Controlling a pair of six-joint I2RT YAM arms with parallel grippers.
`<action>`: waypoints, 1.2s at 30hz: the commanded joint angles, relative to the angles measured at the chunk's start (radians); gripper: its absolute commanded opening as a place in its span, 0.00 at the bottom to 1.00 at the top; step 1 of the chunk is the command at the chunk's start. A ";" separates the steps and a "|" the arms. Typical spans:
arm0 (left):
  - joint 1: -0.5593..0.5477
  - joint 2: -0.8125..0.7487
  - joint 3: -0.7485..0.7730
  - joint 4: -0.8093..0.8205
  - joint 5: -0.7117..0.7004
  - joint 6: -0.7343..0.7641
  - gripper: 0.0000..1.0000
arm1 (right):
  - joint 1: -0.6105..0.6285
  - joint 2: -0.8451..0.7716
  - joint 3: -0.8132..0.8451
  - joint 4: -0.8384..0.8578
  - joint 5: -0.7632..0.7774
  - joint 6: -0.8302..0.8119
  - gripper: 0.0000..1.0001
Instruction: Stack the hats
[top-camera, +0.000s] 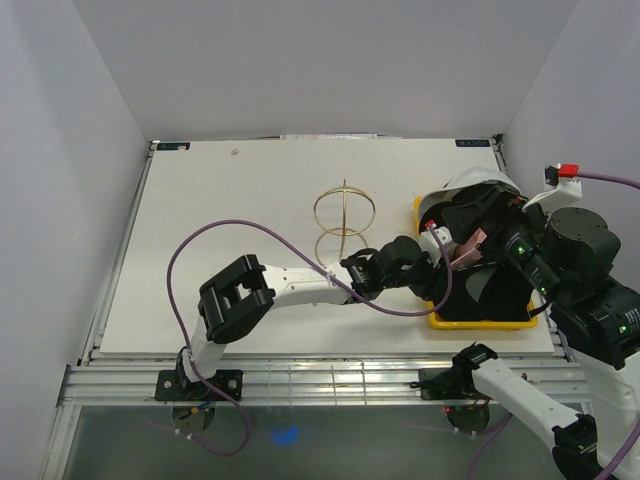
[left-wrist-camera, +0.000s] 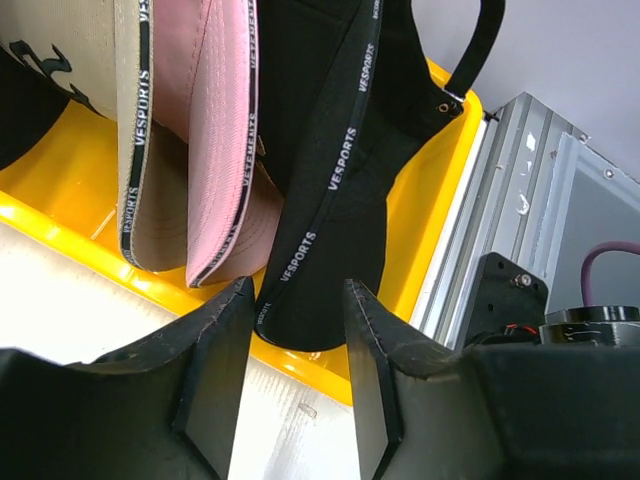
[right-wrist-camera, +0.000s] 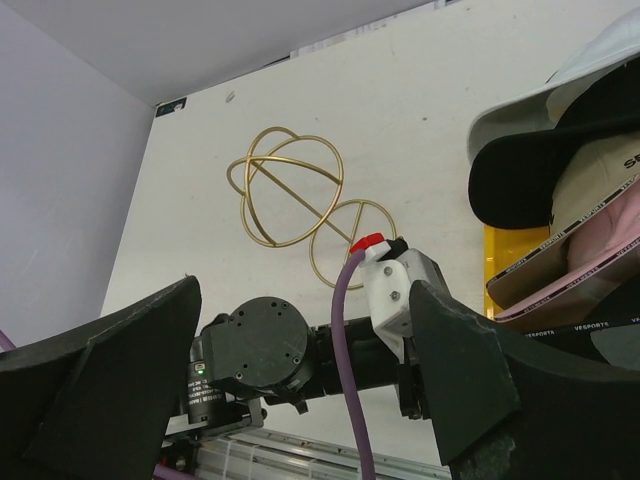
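The hats (top-camera: 472, 186) look soft and light, packed in the yellow tray (top-camera: 480, 322), right of the top view. A stiff brim seems best to pinch. The left claw (left-wrist-camera: 297, 292) stands a little apart at the black hat (left-wrist-camera: 330, 200)'s low edge; the right claw (right-wrist-camera: 305, 300) is spread wide.

"VESPORTS" is running along the inner band of the black cap (left-wrist-camera: 340, 260). The same word is showing on the bands of the pink cap (left-wrist-camera: 215, 150) and the tan cap (left-wrist-camera: 160, 215).
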 joint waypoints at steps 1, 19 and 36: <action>0.006 0.004 0.035 0.026 0.031 -0.003 0.50 | 0.003 0.002 -0.007 0.025 0.018 -0.013 0.90; 0.016 0.051 0.054 0.055 0.062 -0.004 0.41 | 0.003 -0.003 -0.018 0.022 0.012 -0.018 0.90; 0.016 -0.037 0.034 0.124 0.114 -0.032 0.00 | 0.003 0.009 0.012 0.010 0.016 -0.022 0.90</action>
